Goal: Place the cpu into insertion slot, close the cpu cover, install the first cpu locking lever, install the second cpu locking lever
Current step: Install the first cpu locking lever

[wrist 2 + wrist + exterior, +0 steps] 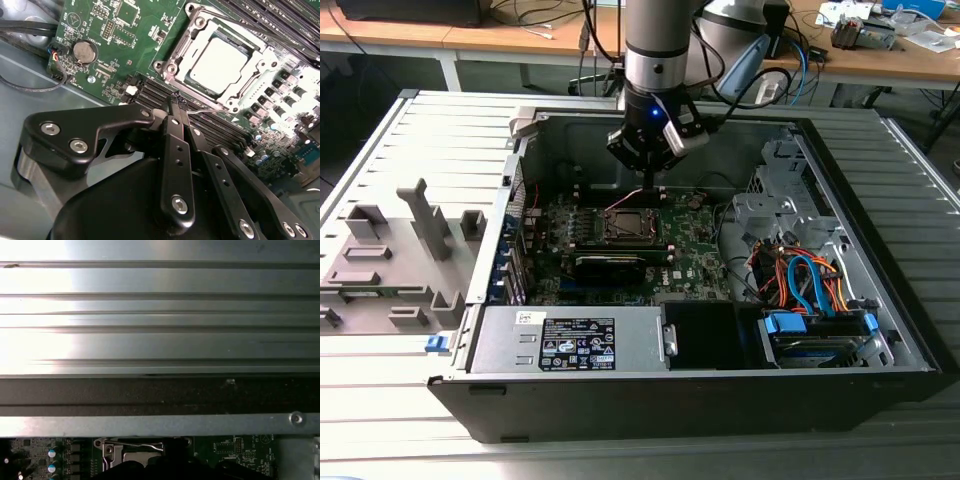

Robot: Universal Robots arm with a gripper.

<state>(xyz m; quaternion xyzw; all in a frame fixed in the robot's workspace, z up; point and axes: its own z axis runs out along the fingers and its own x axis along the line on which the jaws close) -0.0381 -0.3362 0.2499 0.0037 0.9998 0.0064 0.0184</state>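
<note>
Claw: we see the gripper (178,100) with fingers pressed together on nothing, tips beside the socket.
Chip: the cpu (219,61) sits in the insertion slot (623,226), the cpu cover (250,75) shut over it.
Risk: we judge the tips may slip off a thin lever (207,112) and scrape the motherboard (105,30).

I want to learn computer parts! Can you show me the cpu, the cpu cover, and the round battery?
cpu (219,62), second wrist view, middle of its silvery face.
cpu cover (186,54), second wrist view, frame's side bar.
round battery (85,51), second wrist view, its centre.
</note>
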